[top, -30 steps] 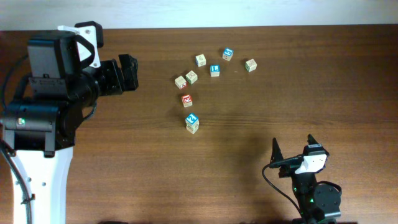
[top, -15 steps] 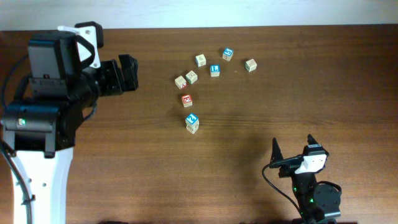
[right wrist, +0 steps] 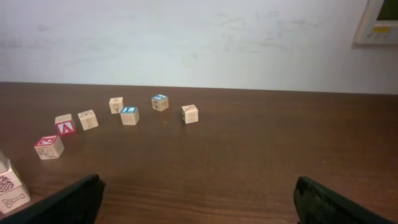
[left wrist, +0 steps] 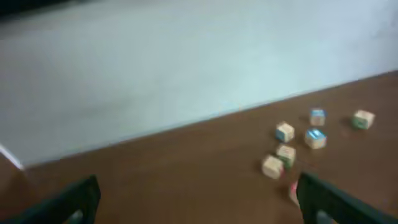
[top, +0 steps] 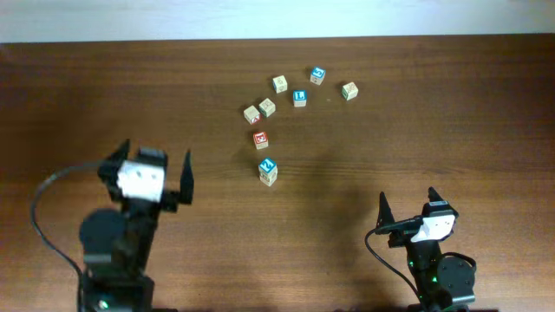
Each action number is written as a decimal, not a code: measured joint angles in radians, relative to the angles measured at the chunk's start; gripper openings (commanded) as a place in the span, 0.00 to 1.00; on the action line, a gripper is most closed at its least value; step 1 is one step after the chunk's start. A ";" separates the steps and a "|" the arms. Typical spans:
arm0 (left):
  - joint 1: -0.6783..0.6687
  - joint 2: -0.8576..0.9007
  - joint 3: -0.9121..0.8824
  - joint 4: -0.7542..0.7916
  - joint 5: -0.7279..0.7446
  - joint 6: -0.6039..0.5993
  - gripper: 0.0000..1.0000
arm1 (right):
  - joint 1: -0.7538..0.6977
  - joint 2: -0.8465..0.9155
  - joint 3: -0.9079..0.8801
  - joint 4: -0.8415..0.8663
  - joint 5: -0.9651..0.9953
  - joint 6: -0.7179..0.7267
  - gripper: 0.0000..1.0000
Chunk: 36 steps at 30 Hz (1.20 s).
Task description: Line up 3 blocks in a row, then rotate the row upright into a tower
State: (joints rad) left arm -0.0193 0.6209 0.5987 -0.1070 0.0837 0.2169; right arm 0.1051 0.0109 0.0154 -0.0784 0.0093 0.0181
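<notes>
Overhead looks down at a slant; both low wrist views share the blocks (top: 317,75).

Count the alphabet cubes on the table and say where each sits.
9. Far row: pale cube, blue-topped cube, rightmost cube; blue L cube just nearer. Left of it: plain cube, leftmost cube. Nearer: red-topped cube, then blue M cube. One more sits under the blue M cube.

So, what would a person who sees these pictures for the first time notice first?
The eye goes first to the small wooden cubes scattered on the far middle of the dark table. A red-faced cube and a blue M cube lie a little nearer than the others. On the near side, the left hand and the right hand stand open and empty, well apart from the cubes.
</notes>
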 measured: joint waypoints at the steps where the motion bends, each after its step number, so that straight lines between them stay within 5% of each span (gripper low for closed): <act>1: 0.014 -0.069 -0.100 0.062 0.014 0.035 0.99 | 0.000 0.000 0.000 0.000 0.000 0.000 0.98; 6: 0.073 -0.264 -0.349 0.182 0.035 0.090 0.99 | 0.000 0.000 0.000 0.000 0.000 0.000 0.98; 16: 0.140 -0.595 -0.570 0.136 0.041 0.187 0.99 | 0.000 -0.001 0.000 0.000 0.000 0.000 0.98; 19: 0.140 -0.606 -0.583 0.039 0.039 0.210 0.99 | 0.000 -0.001 0.000 0.000 0.000 0.000 0.98; 36: 0.025 -0.592 -0.584 0.036 0.024 0.209 0.99 | 0.000 -0.001 0.000 0.000 0.000 0.000 0.98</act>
State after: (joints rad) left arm 0.0055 0.0292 0.0147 -0.0711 0.1081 0.4259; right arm 0.1051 0.0101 0.0151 -0.0780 0.0090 0.0177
